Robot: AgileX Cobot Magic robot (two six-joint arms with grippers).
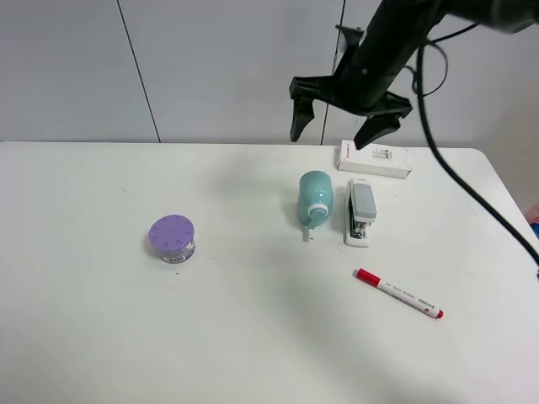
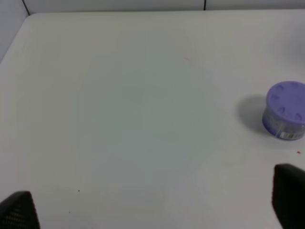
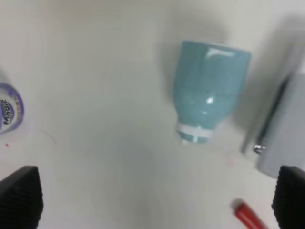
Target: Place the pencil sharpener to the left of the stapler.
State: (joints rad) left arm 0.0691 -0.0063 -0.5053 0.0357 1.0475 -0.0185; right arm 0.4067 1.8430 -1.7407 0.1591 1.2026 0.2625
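right, white table (image 1: pixel 101 320), high camera plus two wrist views.

pencil sharpener (image 1: pixel 314 198) lies on its side near the middle of the table, teal body toward the back wall, white collar and stub toward the front edge. it is just beside the stapler (image 1: pixel 361 212), on that one's left as seen from the high camera, roughly parallel to it, with a thin gap between them. nothing touches it.

right gripper (image 1: pixel 328 139) hangs in the air above the back of the table, over the sharpener and stapler, claw spread wide and holding nothing. its wrist view looks straight down on the sharpener (image 3: pixel 208 88), with the grey stapler (image 3: pixel 286 133) at the frame's side and the two dark fingertips (image 3: pixel 19 195) far apart.

left gripper (image 2: pixel 152 205) shows only in its own wrist view: two dark tips at the frame's corners, wide apart, nothing between them, bare table below.

purple-lidded jar (image 1: pixel 172 238) stands upright, well apart from the sharpener on the left half. flat white box (image 1: pixel 374 158) sits behind the stapler near the back edge. red-capped marker (image 1: pixel 397 293) lies in front of the stapler, angled.
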